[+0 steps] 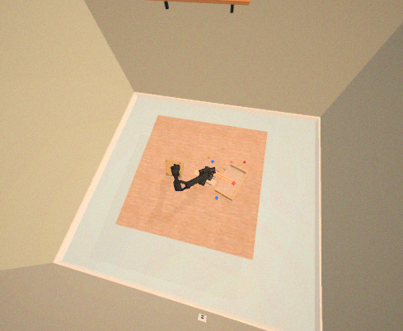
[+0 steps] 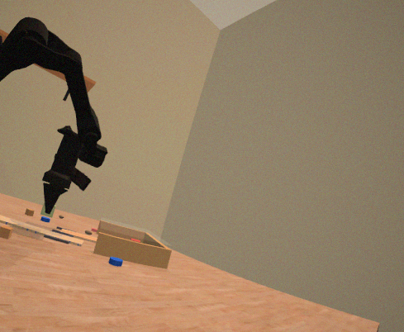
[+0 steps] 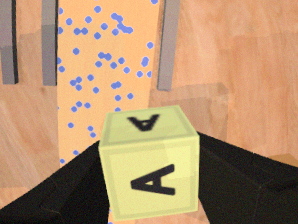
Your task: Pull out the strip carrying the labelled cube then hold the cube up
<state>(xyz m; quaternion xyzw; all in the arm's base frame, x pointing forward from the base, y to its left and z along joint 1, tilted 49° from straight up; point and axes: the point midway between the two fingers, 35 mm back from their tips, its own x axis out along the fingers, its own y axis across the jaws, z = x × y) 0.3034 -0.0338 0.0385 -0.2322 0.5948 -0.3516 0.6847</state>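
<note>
Your gripper (image 2: 48, 212) (image 3: 147, 145) is closed on the yellow-green cube (image 3: 149, 175), whose two visible faces each carry a black letter A, above a blue-spotted strip (image 3: 102, 65).

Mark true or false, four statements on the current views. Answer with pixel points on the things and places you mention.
1. The gripper (image 2: 49, 212) (image 3: 147, 145) is shut on the labelled cube (image 2: 44, 211) (image 3: 150, 175). True.
2. The cube's visible letters are B. False: both are A.
3. The strip (image 3: 105, 65) behind the cube in the wrist view has blue dots. True.
4. The blue disc (image 1: 216, 198) (image 2: 116, 261) nearest the exterior camera is inside the tray (image 1: 224, 195) (image 2: 133, 249). False: it lies outside, on the table (image 1: 186, 214) (image 2: 187, 297).
</note>
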